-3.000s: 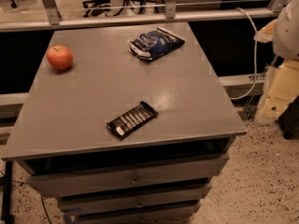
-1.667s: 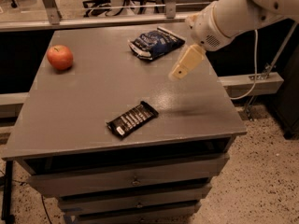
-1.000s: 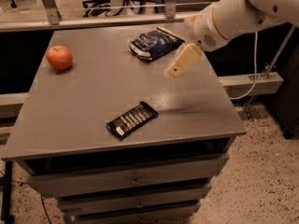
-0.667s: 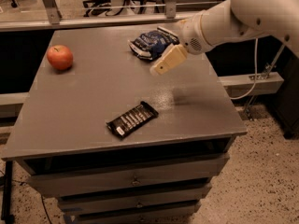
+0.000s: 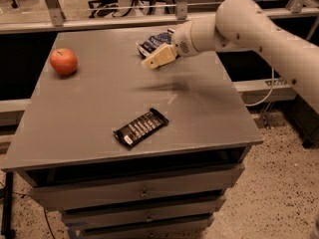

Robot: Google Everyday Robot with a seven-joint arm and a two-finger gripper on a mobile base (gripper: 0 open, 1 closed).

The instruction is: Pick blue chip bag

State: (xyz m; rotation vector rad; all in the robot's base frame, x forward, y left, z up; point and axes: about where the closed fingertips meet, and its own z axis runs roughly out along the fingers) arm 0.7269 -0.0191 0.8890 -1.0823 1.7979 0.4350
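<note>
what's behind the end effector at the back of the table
The blue chip bag lies just behind the end effector, near the far edge of the table. Part of the bag is covered by the end effector.

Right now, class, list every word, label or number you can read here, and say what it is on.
No text is readable.
The blue chip bag: white lettering, too blurred.
The black packet: white marks, unreadable.
The end effector, over the bag's near edge: no markings seen.
</note>
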